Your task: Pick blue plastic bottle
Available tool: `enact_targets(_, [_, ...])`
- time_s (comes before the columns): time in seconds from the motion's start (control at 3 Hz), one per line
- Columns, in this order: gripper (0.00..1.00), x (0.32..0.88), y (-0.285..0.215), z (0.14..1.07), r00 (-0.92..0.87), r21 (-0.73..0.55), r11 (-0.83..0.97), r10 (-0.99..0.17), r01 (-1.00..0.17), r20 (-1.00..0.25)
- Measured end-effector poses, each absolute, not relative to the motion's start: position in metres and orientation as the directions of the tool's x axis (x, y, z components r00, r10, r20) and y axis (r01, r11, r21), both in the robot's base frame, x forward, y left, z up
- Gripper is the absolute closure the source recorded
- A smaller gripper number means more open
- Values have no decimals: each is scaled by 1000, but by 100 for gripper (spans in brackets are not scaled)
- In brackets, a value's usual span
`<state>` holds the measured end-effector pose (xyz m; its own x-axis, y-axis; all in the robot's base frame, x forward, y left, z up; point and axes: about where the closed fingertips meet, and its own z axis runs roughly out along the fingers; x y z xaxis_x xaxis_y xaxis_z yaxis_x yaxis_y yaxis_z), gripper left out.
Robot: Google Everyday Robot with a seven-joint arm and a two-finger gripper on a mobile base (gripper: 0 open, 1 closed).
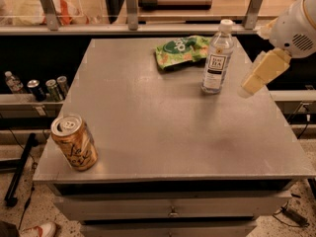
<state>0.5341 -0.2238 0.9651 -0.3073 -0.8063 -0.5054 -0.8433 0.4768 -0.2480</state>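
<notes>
While the camera looks down on a grey metal table [163, 132], the scene runs from near to far like this:

Near edge: a drawer front [173, 211] sits under the tabletop.
Near left corner: an orange-gold drink can [74, 142] stands on the table, leaning a little.
Left, off the table: a low shelf [29, 100] holds small cans and a bottle.
Right edge, mid-depth: the cream gripper [252, 85] hangs above the table's right side, angled down and left from a white arm [296, 28]. It is near the bottle but apart from it; it is open.
Far right: the blue plastic bottle [217, 58] stands upright, clear, with a white cap and white label.
Far centre: a green snack bag [182, 51] lies flat just left of the bottle.
</notes>
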Motion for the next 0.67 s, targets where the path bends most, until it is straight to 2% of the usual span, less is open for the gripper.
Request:
enact_targets(0.33, [0,534,-224,965,-307,-247,476,-807,-844,-504])
enact_targets(0.67, [0,545,-220,952,-324,-235,521,-763,-821,-560])
